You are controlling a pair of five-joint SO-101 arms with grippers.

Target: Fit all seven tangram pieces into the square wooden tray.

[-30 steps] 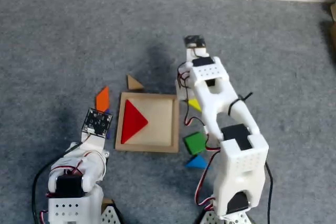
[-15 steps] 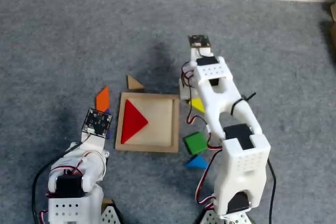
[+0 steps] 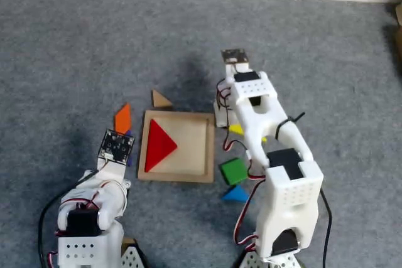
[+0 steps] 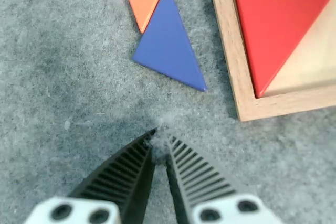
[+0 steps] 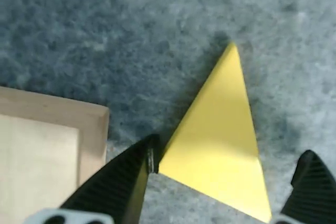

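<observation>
Yellow is the piece between the spread fingers of my right hand (image 5: 231,158). It is one yellow triangle (image 5: 220,129), flat on the desk (image 3: 75,48) just outside the right rim of the tray (image 3: 174,115), near the far right corner. Its narrow tip aims away from my wrist, and its long axis runs the same way. My left hand (image 4: 160,145) is closed on nothing, low over the desk off the tray's near left corner.

One red triangle (image 3: 158,144) lies in the tray, long side along the left rim, apex pointing to the middle. Outside the tray I count:
- one orange parallelogram (image 3: 122,117), long axis running near to far
- one blue triangle (image 4: 170,48), its tip against the parallelogram
- one tan triangle (image 3: 161,99)
- one green square (image 3: 233,171)
- one smaller blue triangle (image 3: 235,193)
</observation>
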